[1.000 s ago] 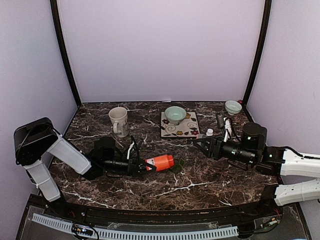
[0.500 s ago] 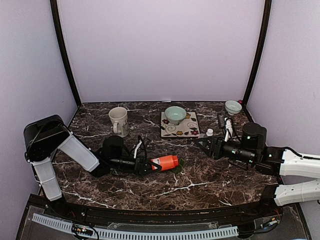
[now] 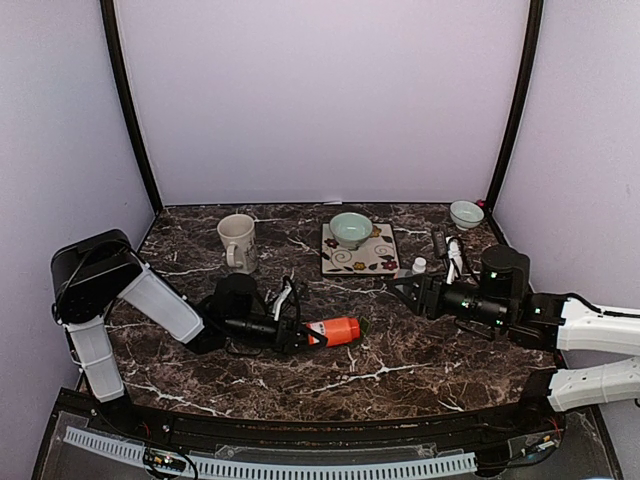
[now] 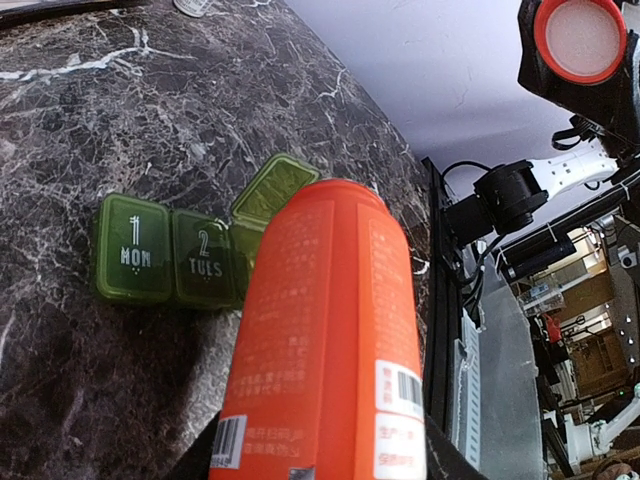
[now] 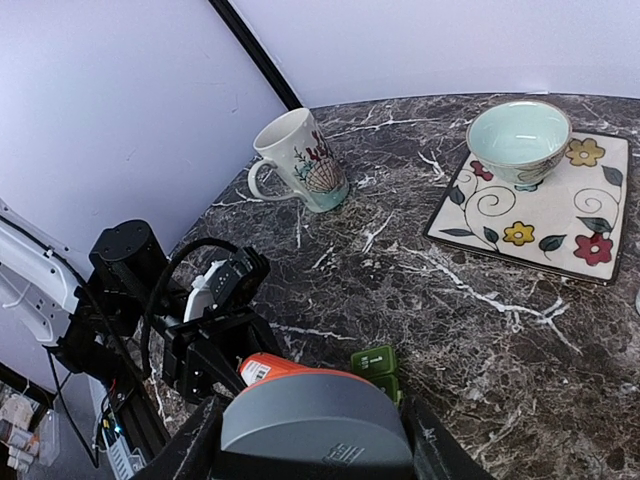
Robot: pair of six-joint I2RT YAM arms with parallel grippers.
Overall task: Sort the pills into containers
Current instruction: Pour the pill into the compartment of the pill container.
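Observation:
My left gripper [image 3: 303,336] is shut on an orange pill bottle [image 3: 338,330], held low and almost level with its mouth pointing right. The mouth reaches over the dark green pill-box strip [image 4: 170,262], which lies on the marble with "MON" and "TUES" lids shut and the third lid [image 4: 272,185] open. The bottle [image 4: 325,330] hides that third compartment. The strip also shows in the right wrist view [image 5: 378,361]. My right gripper [image 3: 405,287] is shut on the bottle's grey, orange-rimmed cap [image 5: 315,425] and holds it above the table right of the strip. No pills are visible.
A beige mug [image 3: 237,241] stands at the back left. A pale green bowl [image 3: 350,228] sits on a flowered tile [image 3: 345,263]. A second small bowl [image 3: 466,213] is in the back right corner. A small white object [image 3: 419,265] and dark clutter lie near my right arm.
My left gripper has carried the orange bottle to the right, so its mouth now lies over the green strip. The right gripper with the cap has barely moved.

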